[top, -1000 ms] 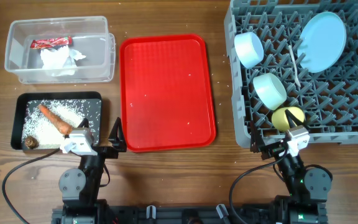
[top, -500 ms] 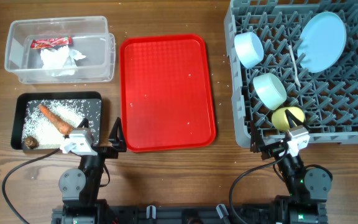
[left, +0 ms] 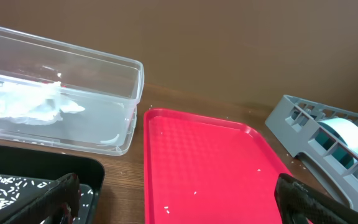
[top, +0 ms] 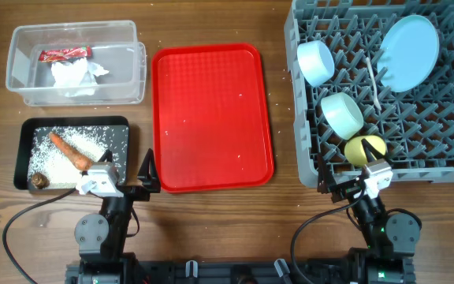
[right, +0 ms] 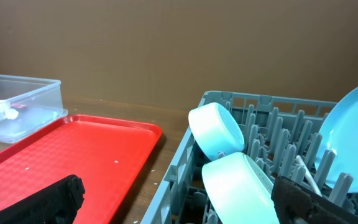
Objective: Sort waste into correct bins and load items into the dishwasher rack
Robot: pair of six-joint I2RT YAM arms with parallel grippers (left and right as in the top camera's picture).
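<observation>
Red tray (top: 211,118) sitting nearly bare; nothing moving since a second ago. Left gripper (left: 180,206), right gripper (right: 176,191) both resting wide, empty, so task looking done.

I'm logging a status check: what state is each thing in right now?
Clear tub: holds red wrapper and tissue.
Black tray: holds carrot, rice, brown scrap.
Red tray: bare but for stray grains.
Rack: loaded with plate, two bowls, yellow cup, spoon.
Left claw: open, empty.
Right claw: open, empty.
</observation>
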